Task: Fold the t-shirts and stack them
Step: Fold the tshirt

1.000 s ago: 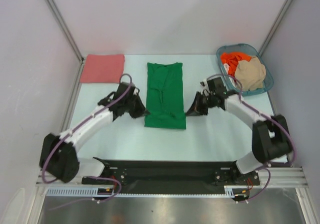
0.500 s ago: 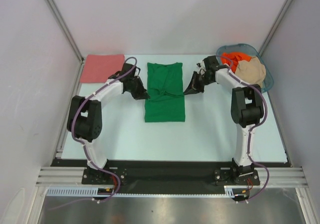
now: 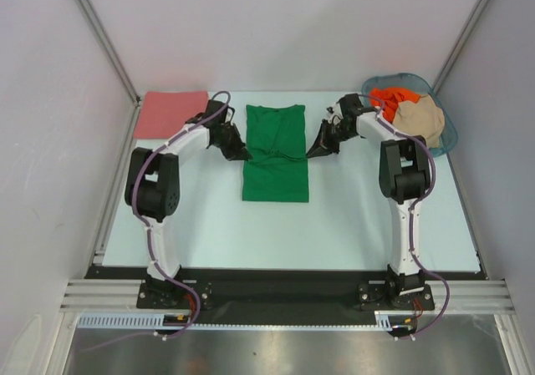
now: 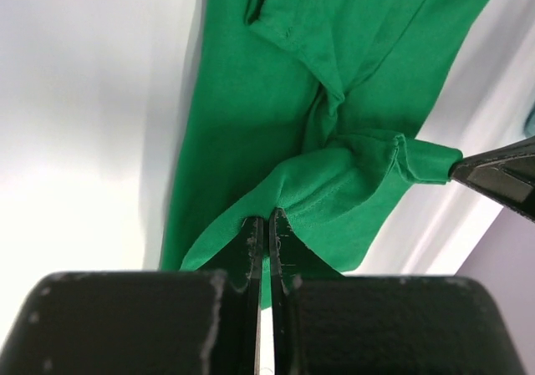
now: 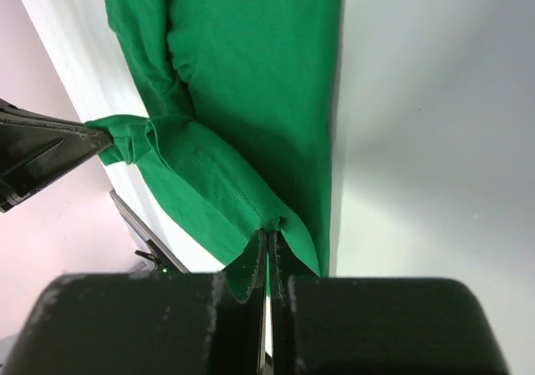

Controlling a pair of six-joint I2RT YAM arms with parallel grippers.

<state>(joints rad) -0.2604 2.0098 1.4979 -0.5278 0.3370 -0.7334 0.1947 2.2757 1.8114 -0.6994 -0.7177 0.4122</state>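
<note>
The bright green t-shirt (image 3: 276, 179) lies lengthways at the table's middle, its sleeves folded in. My left gripper (image 3: 241, 152) is shut on the shirt's left edge and my right gripper (image 3: 314, 149) is shut on its right edge. Together they hold a band of cloth raised across its middle. In the left wrist view the jaws (image 4: 267, 222) pinch green cloth (image 4: 251, 99). In the right wrist view the jaws (image 5: 269, 231) pinch it too (image 5: 251, 58). A folded salmon-pink shirt (image 3: 171, 114) lies at the far left. The orange-red shirt (image 3: 386, 102) and the beige shirt (image 3: 420, 119) sit in the basket.
The blue-grey plastic basket (image 3: 446, 138) stands at the far right corner, close behind my right arm. Grey walls enclose the table on the left, the back and the right. The arms' black base rail (image 3: 276, 287) runs along the near edge.
Both grippers have moved away from me toward the collar, each carrying its pinched edge of the green shirt. The shirt now looks shorter, and both arms are stretched out farther.
</note>
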